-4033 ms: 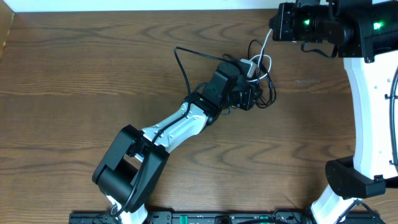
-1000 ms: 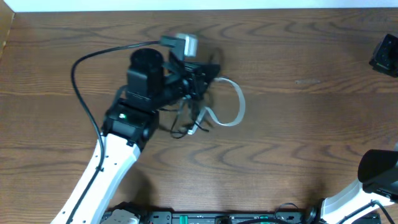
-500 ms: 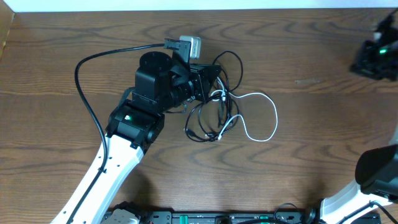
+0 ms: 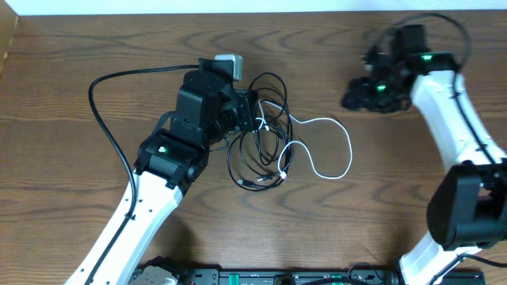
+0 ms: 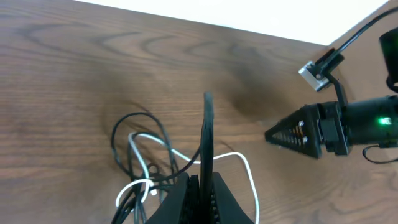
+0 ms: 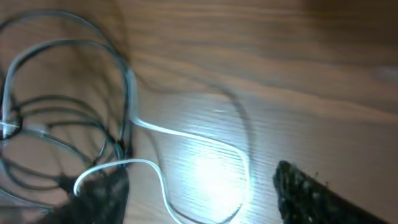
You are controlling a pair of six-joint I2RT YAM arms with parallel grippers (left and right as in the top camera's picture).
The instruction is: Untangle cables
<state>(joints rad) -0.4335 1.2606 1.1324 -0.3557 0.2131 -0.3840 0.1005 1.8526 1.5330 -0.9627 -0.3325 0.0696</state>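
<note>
Near the middle of the tabletop (image 4: 396,229) lie the cables, all mixed up. The black cables (image 4: 255,136) make a few loops on top of each other, and the white cable (image 4: 350,150) runs out of the knot and makes one big loop on the right side. They look thin, light and floppy, so I think they will bend and slide when pulled, and a pull on one will drag the others along. They do not look easy to break, but a hard tug could make the knot tighter. A good place to grab seems to be a bare bit away from the knot, like the far side of the white loop, or one of the small plug ends. The left hand (image 5: 200,182) is shut tight at the top left of the black loops, and it looks like it pinches one of the black cables, which sticks up between its fingers. The right hand (image 4: 352,99) is wide open and holds nothing. It hangs up and to the right of the white loop, near it but not touching, and its own view shows the loop between its two fingers.
</note>
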